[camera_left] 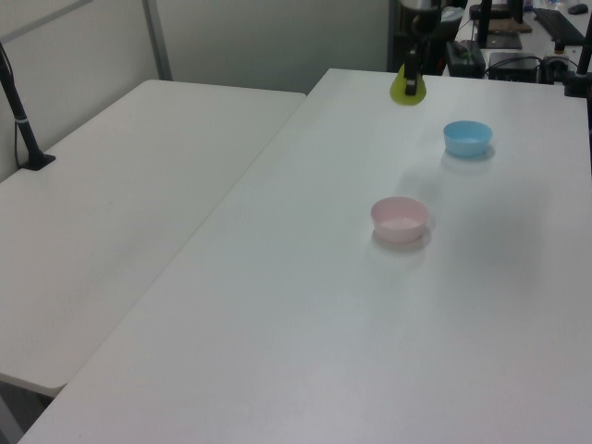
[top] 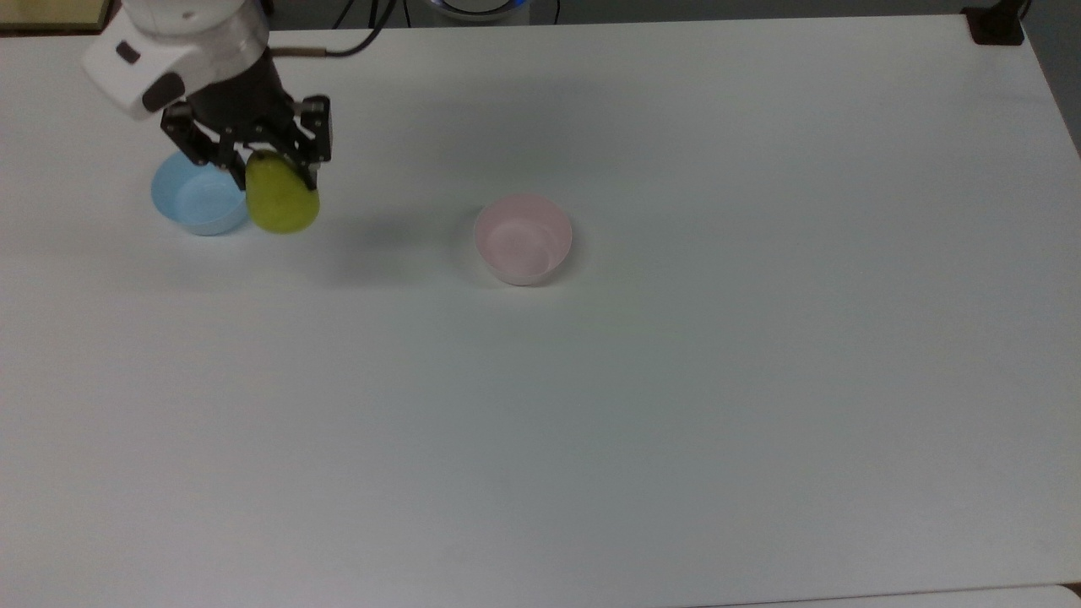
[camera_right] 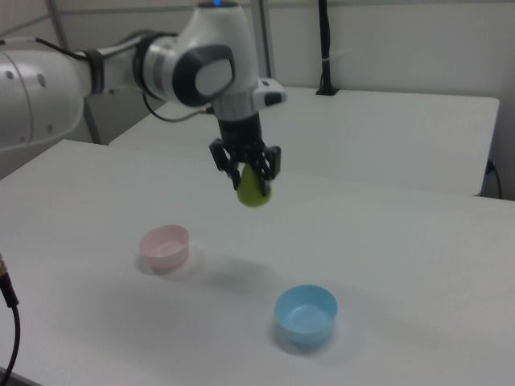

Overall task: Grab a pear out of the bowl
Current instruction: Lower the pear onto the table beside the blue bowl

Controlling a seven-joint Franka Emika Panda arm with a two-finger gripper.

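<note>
I have the gripper clamped on the pear, which hangs from its fingers well clear of the white table, with the empty pink bowl off to the top view's right of it and the blue bowl just to the left of it.

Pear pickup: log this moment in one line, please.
gripper: shut on pear | pear: held in the air near blue bowl | pink bowl: empty on table
</note>
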